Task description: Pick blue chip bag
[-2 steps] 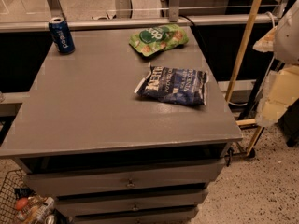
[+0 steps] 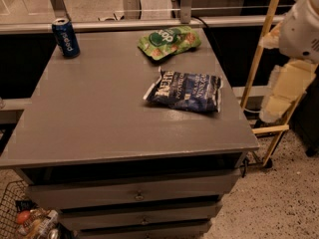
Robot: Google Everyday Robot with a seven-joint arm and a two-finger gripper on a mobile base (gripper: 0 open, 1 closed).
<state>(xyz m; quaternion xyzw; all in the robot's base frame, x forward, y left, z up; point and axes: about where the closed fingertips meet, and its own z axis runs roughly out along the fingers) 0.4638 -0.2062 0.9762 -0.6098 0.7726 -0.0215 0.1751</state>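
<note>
The blue chip bag (image 2: 184, 91) lies flat on the right half of the grey cabinet top (image 2: 99, 113). It is dark navy with white lettering and crinkled ends. My gripper (image 2: 281, 96) hangs at the right edge of the view, beyond the cabinet's right side and clear of the bag. It is a cream-coloured piece below the white arm link (image 2: 301, 26). It holds nothing that I can see.
A green snack bag (image 2: 169, 41) lies behind the blue bag near the back edge. A blue soda can (image 2: 66, 37) stands at the back left corner. A wooden frame (image 2: 261, 59) stands right of the cabinet. A wire basket (image 2: 25, 218) sits on the floor at lower left.
</note>
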